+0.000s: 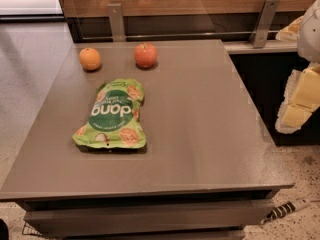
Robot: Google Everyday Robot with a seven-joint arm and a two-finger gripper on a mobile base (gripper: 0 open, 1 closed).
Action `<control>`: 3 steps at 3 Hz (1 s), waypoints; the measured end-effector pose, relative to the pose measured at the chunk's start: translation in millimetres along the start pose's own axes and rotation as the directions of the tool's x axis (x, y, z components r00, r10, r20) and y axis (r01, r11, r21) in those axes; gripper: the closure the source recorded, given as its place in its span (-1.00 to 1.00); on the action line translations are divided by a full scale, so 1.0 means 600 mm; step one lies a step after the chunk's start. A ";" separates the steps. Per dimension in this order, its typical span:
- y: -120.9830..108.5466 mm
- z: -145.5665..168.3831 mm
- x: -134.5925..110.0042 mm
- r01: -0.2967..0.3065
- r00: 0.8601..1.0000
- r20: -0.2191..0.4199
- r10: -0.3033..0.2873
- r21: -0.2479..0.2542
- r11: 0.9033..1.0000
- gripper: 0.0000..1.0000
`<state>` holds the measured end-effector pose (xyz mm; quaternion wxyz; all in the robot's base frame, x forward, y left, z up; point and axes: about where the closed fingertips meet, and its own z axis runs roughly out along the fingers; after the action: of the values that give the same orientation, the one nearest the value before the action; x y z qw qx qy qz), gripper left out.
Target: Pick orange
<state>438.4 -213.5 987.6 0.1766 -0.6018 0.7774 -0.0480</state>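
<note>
The orange (90,59) is a small, round, bright orange fruit at the far left of the grey table (200,134). A reddish-orange apple (145,55) sits to its right, well apart from it. My gripper (296,106), white and pale yellow, hangs at the right edge of the view, beyond the table's right side and far from the orange. It holds nothing that I can see.
A green snack bag (113,115) lies flat on the left half of the table, in front of the orange. A wooden wall panel with two metal brackets (116,21) stands behind the table. A cable (287,209) lies on the floor at the lower right.
</note>
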 end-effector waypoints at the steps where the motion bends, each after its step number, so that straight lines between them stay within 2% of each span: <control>1: 0.000 0.000 0.000 0.000 1.000 0.000 0.000 0.000 1.000 -1.00; 2: -0.017 0.005 -0.016 -0.011 0.999 0.043 0.011 0.002 1.000 -1.00; 3: -0.042 0.051 -0.096 -0.054 0.979 0.195 0.057 -0.020 0.998 -1.00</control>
<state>483.8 -161.3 978.8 0.2492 -0.5828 0.7732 0.0222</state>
